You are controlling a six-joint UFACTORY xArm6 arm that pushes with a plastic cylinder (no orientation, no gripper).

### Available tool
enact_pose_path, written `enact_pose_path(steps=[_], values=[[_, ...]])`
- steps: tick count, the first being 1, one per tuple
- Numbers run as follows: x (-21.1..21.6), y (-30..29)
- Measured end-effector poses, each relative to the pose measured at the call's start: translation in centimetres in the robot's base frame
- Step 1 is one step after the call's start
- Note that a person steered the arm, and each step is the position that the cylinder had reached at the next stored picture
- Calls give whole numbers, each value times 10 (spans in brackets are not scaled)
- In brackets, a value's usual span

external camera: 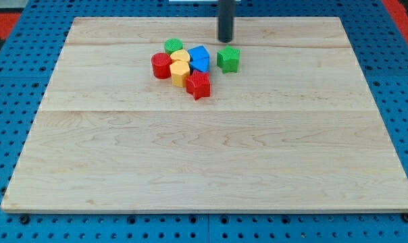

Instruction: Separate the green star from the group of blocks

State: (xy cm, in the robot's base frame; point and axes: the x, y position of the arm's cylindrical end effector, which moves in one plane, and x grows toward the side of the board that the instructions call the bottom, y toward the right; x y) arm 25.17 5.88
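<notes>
**Positioning of Rod Tip and Block Cluster**

Standing near the view's top edge of the pale wooden board [211, 148], my tip [225, 41] is the lower end of a straight dark rod that enters from the view's top. This arm carries no jaws; nothing is spread, pressed together or pinched, and the rod end touches no block.

1. Task object. The green plastic star block [228, 59] lies just below my tip, a shade toward the view's right, close to it but apart. A narrow strip of bare board separates the green star from the group on the tip's lower-left side.

2. Group. All remaining blocks sit below my tip and toward the view's left, packed so that they touch or nearly touch:
   - the blue plastic blocks [200, 58], shapes not resolvable, nearest my tip and nearest the green star;
   - a second green block [173, 46], shape unclear, furthest toward the view's top;
   - a yellow rounded block [180, 56] beside the blue ones;
   - a yellow block [180, 72] just below it;
   - a red cylinder-like block [161, 65] at the group's far-left end;
   - a red star-like block [198, 86], lowest in view.

3. Surroundings. The board rests on a blue perforated base [15, 67].
</notes>
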Motion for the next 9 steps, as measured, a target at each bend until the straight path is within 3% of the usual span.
enact_pose_path(steps=[5,7,8,9], values=[[192,-77],[241,-87],[237,-88],[258,-89]])
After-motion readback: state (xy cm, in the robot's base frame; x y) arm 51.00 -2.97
